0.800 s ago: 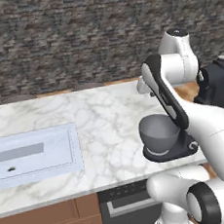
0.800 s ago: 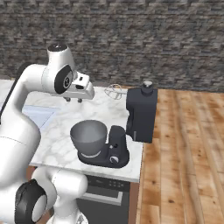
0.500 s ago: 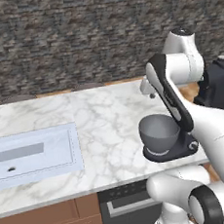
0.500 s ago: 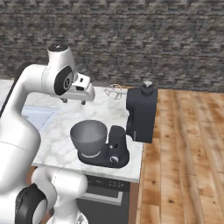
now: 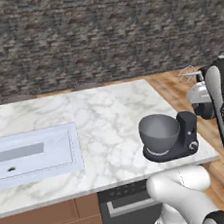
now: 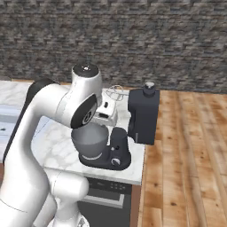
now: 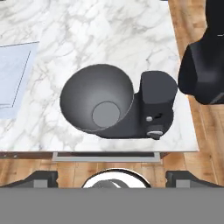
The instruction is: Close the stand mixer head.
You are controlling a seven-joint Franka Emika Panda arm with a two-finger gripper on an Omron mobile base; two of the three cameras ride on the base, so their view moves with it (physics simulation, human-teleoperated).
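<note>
1. Charcoal-black and bulky, the stand mixer head [image 6: 142,116] stands tipped up and back on its hinge, rising almost upright above the mixer base [image 6: 116,153] at the right end of the marble counter [image 5: 104,115].
2. Its silver wire whisk [image 6: 116,91] sticks out sideways from the raised head toward the sink's side, well clear of the bowl.
3. From above, in the hand view, the head [image 7: 205,65] shows as a dark mass beside the base's column [image 7: 156,103], over the wooden floor [image 7: 192,17].
4. Grey and round, the mixing bowl [image 7: 97,103] sits open on the base, near the counter's front edge.
5. Both dark fingertips [image 7: 39,178] of the gripper [image 7: 111,180] stand wide apart at the bottom corners of the hand view, released and holding nothing, above the bowl.
6. Pale and rectangular, the sink [image 5: 32,154] lies at the counter's left, well apart from the mixer.
</note>
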